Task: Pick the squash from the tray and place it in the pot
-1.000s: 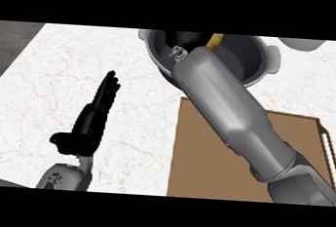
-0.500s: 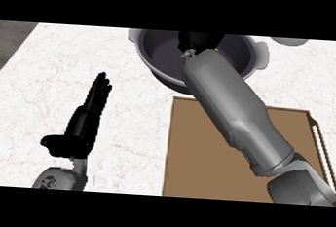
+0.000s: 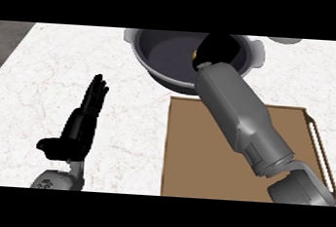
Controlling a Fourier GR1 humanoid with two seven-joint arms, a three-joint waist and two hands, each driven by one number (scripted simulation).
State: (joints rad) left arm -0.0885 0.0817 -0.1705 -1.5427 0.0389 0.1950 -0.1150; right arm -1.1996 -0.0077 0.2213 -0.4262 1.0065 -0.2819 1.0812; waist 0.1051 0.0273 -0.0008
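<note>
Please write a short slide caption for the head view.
Right hand lowers the squash into the pot beside the tray.

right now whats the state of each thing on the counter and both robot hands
pot: upright, no lid
squash: over the pot's inside, mostly hidden by the right robot hand
right robot hand: over the pot, fingers curled round the squash
tray: flat on the counter, nothing showing on it
left robot hand: open, resting at lower left

No text, label, brand, number or sign is showing anywhere that can be read, neither on the pot [image 3: 167,61] at the far side nor on the tray [image 3: 197,161] at the near right.
</note>
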